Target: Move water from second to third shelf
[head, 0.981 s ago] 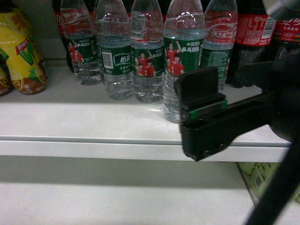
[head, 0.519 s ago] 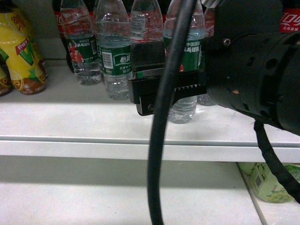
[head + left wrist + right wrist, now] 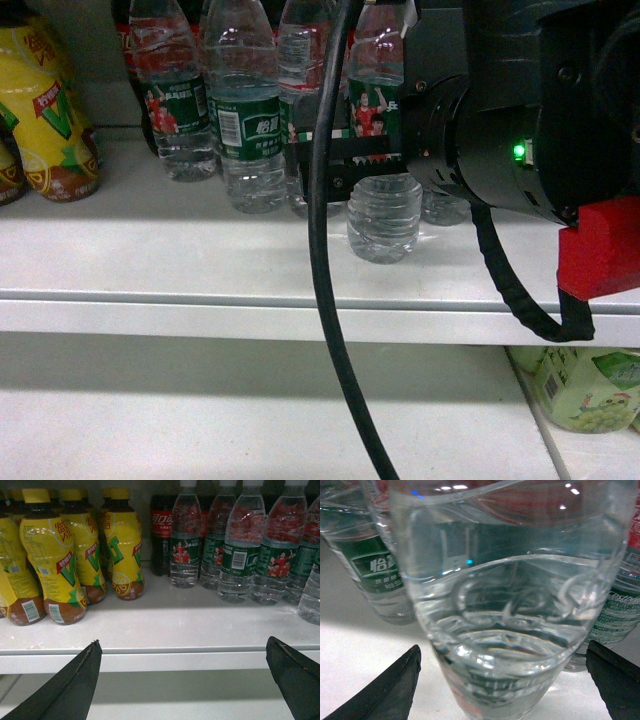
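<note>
My right gripper (image 3: 345,160) straddles the water (image 3: 383,190), fingers spread wide (wrist view shows gaps); my left gripper (image 3: 185,680) gapes below the shelf (image 3: 160,640).

Shop, drinks aisle. White metal shelf (image 3: 165,630) stocked in rows, same product repeated front to back. Yellow lemon-tea bottles (image 3: 55,565) grouped on the left; cola bottles with red labels (image 3: 161,535) behind; clear water bottles with green labels (image 3: 240,550) in a line to the right, barcodes showing on several. A second white shelf (image 3: 250,420) sits below, with pale green cartons (image 3: 585,390) at its right edge. Stock faced forward, labels out.
</note>
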Robot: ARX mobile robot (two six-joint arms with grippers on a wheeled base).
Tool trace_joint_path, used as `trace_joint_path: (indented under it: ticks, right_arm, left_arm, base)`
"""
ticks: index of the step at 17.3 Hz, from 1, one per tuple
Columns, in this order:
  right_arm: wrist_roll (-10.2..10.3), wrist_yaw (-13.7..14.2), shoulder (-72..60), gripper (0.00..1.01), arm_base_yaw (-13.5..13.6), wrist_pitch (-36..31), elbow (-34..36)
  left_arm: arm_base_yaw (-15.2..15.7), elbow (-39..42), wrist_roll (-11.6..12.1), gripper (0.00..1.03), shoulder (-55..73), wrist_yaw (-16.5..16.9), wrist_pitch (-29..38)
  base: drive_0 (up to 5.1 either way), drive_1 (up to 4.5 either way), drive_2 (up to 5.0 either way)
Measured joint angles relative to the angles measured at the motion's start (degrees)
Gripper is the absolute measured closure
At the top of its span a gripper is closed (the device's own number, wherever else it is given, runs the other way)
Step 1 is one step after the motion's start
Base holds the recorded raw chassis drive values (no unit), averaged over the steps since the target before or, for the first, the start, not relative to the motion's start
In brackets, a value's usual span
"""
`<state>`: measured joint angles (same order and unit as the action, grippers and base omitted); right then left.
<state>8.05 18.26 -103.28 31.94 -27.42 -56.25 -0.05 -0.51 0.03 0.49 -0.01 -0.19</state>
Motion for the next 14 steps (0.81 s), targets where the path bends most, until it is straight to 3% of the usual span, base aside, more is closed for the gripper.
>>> trace_joint_path:
  ticks: [6, 8, 11, 14]
  right_arm:
    - [3.06, 0.44, -3.89, 0.03, -1.53, 2.93, -4.98]
    - [4.33, 0.15, -3.93, 0.18, -1.57, 2.99, -5.11]
    - [4.59, 0.0, -3.39, 0.5, -0.81, 2.93, -4.7]
    - [4.98, -0.9, 0.68, 0.61, -0.83, 1.55, 0.17]
  left_arm:
    - [0.0, 0.0, 0.0, 0.05, 0.0, -0.02, 0.0]
    - [0.0, 0.0, 0.0, 0.05, 0.0, 0.0, 0.0]
    - [0.0, 0.0, 0.0, 0.05, 0.0, -0.02, 0.0]
    - [0.0, 0.0, 0.0, 0.05, 0.0, -0.02, 0.0]
  base:
    - [0.0, 0.0, 0.0]
    - [0.0, 0.0, 0.0]
    - [0.0, 0.0, 0.0]
    - [0.0, 0.0, 0.0]
